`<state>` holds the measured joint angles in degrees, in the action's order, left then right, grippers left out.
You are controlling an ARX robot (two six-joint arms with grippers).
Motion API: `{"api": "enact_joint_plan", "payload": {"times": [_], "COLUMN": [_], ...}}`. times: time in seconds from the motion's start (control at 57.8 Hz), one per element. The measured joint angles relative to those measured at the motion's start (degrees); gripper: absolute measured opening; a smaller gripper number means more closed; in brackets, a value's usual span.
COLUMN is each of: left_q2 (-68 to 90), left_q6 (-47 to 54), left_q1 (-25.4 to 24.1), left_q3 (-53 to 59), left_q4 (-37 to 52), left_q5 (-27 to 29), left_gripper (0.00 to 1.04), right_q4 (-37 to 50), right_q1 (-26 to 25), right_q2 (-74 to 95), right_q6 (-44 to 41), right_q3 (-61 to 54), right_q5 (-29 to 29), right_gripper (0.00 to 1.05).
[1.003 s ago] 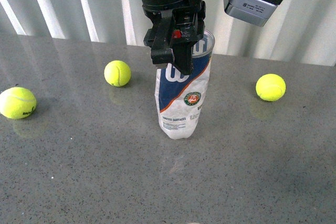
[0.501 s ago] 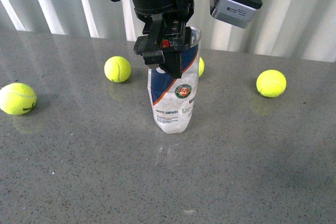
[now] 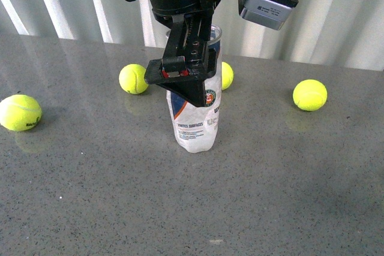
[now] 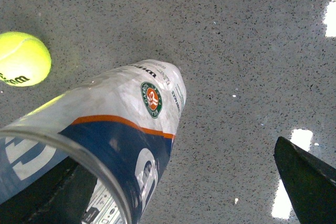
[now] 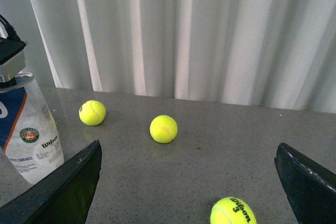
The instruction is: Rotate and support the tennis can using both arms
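The tennis can [image 3: 195,127] stands almost upright on the grey table [image 3: 288,196], its open rim at the top. My left gripper [image 3: 189,88] reaches down over its upper half, open, and hides the navy label there. In the left wrist view the can [image 4: 131,114] lies against one finger [image 4: 52,198], and the other finger [image 4: 310,182] stands well clear; the left gripper [image 4: 184,192] is open. My right gripper [image 5: 189,187] is open and empty, away from the can [image 5: 31,135], and is not in the front view.
Several yellow-green balls lie on the table: one at the left edge [image 3: 20,114], one left of the can [image 3: 134,80], one behind it [image 3: 226,75], one at the right [image 3: 309,95]. One ball [image 5: 232,211] lies beyond my right fingers. A white curtain [image 3: 336,22] hangs behind.
The can has swung from leaning right to almost upright and shifted a little left. My left gripper moved left with it and now sits lower over its front.
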<state>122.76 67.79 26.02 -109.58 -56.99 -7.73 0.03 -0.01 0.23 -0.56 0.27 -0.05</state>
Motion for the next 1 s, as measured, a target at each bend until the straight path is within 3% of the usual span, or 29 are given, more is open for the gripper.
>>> {"api": "enact_joint_plan", "payload": {"times": [0.207,0.346,0.571,0.813,0.899,0.951,1.003], "left_q2": [-3.4,-14.3,-34.8,-52.3,-57.7,-60.9,-63.6], "left_q6": [-4.5,-17.1,-40.0,-58.7,-63.7,-65.3,-66.2], "left_q1": [-1.9,-5.1,-11.0,-21.6,-24.4,-25.5,-25.9], "left_q3": [-1.1,3.9,25.7,49.5,61.9,68.9,74.8], "left_q4": [4.9,23.6,44.4,54.6,69.8,77.5,82.2], "left_q5": [-4.0,-1.6,-6.9,-13.0,1.2,6.4,7.7], "left_gripper": [0.98,0.98,0.98,0.98,0.83,0.74,0.65], "right_q4": [0.0,0.0,0.0,0.0,0.0,0.0,0.0], "right_q1": [0.0,0.0,0.0,0.0,0.0,0.0,0.0], "right_q2": [0.0,0.0,0.0,0.0,0.0,0.0,0.0], "right_q6": [0.0,0.0,0.0,0.0,0.0,0.0,0.0], "right_q3": [0.0,0.0,0.0,0.0,0.0,0.0,0.0], "right_q5": [0.0,0.0,0.0,0.0,0.0,0.0,0.1], "right_gripper": [0.98,0.98,0.98,0.98,0.98,0.98,0.98]}}
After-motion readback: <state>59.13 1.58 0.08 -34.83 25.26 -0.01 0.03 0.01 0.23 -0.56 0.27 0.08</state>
